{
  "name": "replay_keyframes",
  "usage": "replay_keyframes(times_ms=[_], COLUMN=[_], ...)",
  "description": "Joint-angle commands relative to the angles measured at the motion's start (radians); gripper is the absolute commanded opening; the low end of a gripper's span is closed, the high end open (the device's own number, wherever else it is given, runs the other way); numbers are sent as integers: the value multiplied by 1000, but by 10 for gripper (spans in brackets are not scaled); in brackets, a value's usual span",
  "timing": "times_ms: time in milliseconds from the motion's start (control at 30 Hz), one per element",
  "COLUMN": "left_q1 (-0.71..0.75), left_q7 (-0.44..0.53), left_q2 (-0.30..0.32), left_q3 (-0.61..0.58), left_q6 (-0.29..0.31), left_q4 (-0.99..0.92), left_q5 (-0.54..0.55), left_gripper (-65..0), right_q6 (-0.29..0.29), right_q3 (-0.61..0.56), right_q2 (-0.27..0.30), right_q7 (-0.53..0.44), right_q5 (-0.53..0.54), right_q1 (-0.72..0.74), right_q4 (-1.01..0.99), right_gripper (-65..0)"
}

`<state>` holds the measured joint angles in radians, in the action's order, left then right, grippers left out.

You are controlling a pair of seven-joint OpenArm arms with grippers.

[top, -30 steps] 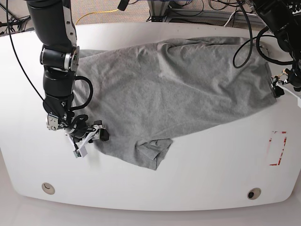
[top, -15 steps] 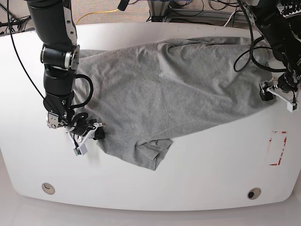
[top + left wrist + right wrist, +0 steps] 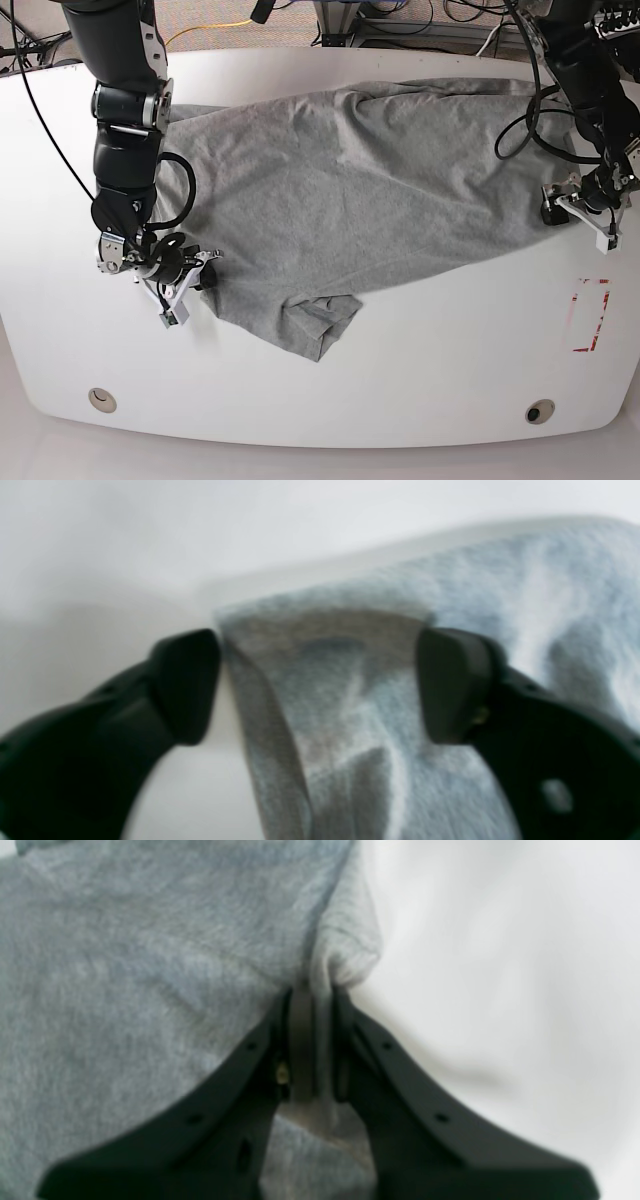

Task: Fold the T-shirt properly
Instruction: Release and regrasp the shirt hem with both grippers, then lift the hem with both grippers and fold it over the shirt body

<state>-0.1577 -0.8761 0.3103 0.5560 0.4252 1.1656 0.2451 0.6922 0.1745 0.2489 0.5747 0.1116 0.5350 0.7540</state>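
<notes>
The heather-grey T-shirt (image 3: 370, 190) lies spread across the white table (image 3: 450, 360), with a bunched sleeve (image 3: 325, 325) at its near edge. No lettering shows. My right gripper (image 3: 195, 283) is at the shirt's lower left corner. In the right wrist view it (image 3: 312, 1000) is shut on a pinched fold of the shirt (image 3: 150, 965). My left gripper (image 3: 556, 208) is at the shirt's right edge. In the left wrist view it (image 3: 320, 680) is open, its jaws set to either side of the shirt's edge (image 3: 525, 580), which lies between them.
A red rectangle marking (image 3: 590, 315) is on the table at the right. Two round fittings (image 3: 100, 400) (image 3: 540, 411) sit near the table's front edge. Cables (image 3: 520, 120) hang from the arm over the shirt's far right corner.
My left gripper has moved down at the shirt's right edge. My right gripper has closed on the lower left corner, and the bunched sleeve has shifted slightly.
</notes>
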Motion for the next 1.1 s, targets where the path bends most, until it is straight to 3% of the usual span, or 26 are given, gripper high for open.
replay_keyframes(times_ms=[0,133,167,367,600,1067], left_q1=[0,2,2,-36,-90,-345], left_q7=[-25,64,76,73,-24,-240], left_q2=[-9,-12,-12,-10,-12,-29], left_q3=[0,0,-1,-1,-35,-67], left_q6=[-4,-4,-4,-4,-4,-4], left_q4=[-9,-3,-3,58,300,684], left_q5=[-5,-3,-3,-3,-2,0], left_gripper=[-246,-608,-650,-650,-650,-650], right_q6=[6,6,6,6,6,6], right_q3=[1,-2,0,3,3,-3], right_q2=[11,11,13,31,63,155], right_q7=[6,17,34,132,253,405], right_q5=[15,15,15,15,15,15], right_q1=[15,4,4,4,21,325], right_q4=[88,147,164,287,460,494], right_gripper=[-636,-650,-650,-650,-650,-650])
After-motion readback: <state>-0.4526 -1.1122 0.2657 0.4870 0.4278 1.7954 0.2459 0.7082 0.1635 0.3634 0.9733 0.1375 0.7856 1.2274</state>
